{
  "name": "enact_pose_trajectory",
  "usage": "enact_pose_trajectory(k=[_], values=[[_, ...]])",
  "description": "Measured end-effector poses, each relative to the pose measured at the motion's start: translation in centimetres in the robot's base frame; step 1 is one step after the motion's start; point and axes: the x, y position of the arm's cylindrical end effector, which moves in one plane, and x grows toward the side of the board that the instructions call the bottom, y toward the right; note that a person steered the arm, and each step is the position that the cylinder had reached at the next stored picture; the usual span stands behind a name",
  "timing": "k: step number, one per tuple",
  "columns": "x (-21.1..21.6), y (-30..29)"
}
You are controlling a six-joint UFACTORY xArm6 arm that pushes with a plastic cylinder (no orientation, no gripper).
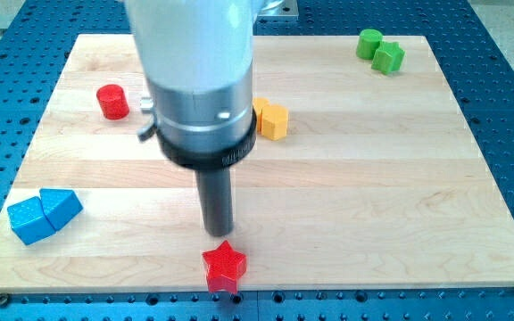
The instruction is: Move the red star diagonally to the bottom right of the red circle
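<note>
The red star (223, 265) lies near the board's bottom edge, a little left of centre. The red circle (111, 101), a short cylinder, stands at the upper left of the board. My tip (218, 232) is just above the star in the view, close to its top point; I cannot tell if it touches. The arm's grey body hides the board above the tip.
A yellow block (272, 120) sits right of the arm's body, partly hidden. Two blue blocks (43, 214) sit together at the lower left. A green cylinder (369, 42) and a green block (388, 58) touch at the top right. The wooden board (400, 196) ends close below the star.
</note>
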Motion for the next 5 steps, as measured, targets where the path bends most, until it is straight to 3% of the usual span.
enact_pose_trajectory(k=[1,2,3,5], values=[[-0.8,0.9],[1.5,12.5],[7.0,12.7],[7.0,11.8]])
